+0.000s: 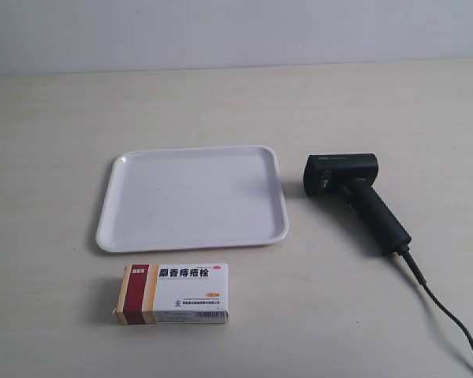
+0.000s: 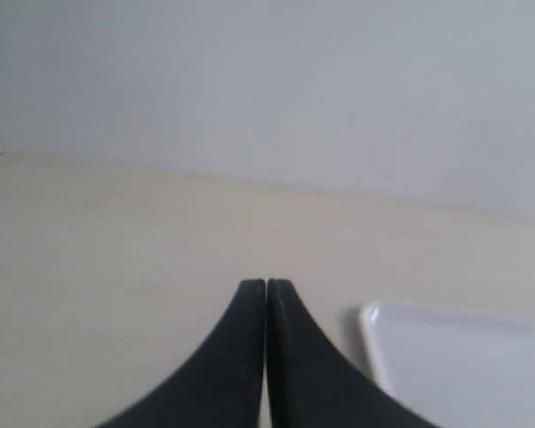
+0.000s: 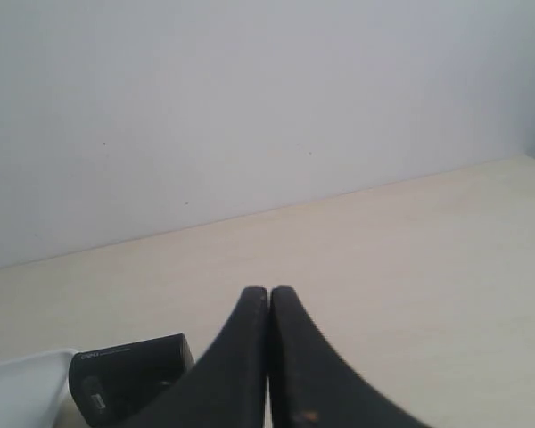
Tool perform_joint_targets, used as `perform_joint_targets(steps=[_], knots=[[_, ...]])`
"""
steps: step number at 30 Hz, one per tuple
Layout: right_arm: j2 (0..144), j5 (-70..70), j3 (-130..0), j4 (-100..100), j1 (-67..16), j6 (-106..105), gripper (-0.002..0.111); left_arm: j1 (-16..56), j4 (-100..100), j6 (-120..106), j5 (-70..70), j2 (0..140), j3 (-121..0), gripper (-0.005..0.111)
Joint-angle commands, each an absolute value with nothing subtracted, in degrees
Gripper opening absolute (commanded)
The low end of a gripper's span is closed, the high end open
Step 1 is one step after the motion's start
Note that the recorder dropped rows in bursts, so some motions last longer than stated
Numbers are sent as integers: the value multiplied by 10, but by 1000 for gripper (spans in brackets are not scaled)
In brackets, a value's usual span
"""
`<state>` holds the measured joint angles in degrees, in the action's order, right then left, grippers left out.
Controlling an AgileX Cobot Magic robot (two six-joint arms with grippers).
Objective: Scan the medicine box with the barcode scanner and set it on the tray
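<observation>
- Scanner cable (image 1: 445,315) runs out of the exterior view's lower right corner; right wrist view catches only the scanner's head, partly behind the right gripper (image 3: 268,292).
- Tray corner only in the left wrist view, beside the left gripper (image 2: 266,283).
- Both sets of jaws together — nothing between them.
- Medicine box (image 1: 172,294) flat on the table (image 1: 55,142), just in front of the tray (image 1: 193,239), apart from it; long axis parallel to the tray's near edge, red band toward view-left.
- Scanner (image 1: 355,193) on its side right of the tray — head toward tray, handle slanting away.

**Colours on my bench**

My medicine box (image 1: 172,294) is white with a dark red and tan band and dark lettering. My tray (image 1: 191,236) is plain white. The barcode scanner (image 1: 355,191) and its cable (image 1: 445,310) are black. The table (image 1: 55,142) is pale beige.
</observation>
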<state>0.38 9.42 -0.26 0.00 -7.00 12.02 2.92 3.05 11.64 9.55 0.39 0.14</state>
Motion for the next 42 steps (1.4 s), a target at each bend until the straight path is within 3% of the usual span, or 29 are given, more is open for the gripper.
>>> perform_joint_targets(steps=[1,5,9,12,15,20,23,26,31,38,42], knots=[[0,30,0,7,-67,132,0,26,0,208,-121,0,0,3],[0,-7,0,81,-67,187,0,26,83,233,-285,0,0,3],[0,-21,0,83,-67,184,0,24,126,200,-230,48,-25,0],[1,-22,-5,83,-67,182,0,23,130,188,-202,179,-44,0],[21,-22,-10,82,-67,182,0,30,264,271,-222,335,-58,0],[51,-22,-10,82,-67,182,0,55,720,466,-490,615,-105,0],[56,-22,-10,82,-67,182,0,70,805,459,-627,746,-150,1],[56,-22,-10,78,-67,180,0,104,804,424,-624,844,-167,16],[56,-22,-10,78,-67,180,0,197,690,296,-589,927,-168,54],[56,-22,-10,69,-67,180,0,261,634,115,-447,950,-186,79],[56,-22,-10,69,-67,180,0,261,631,106,-443,974,-216,82]])
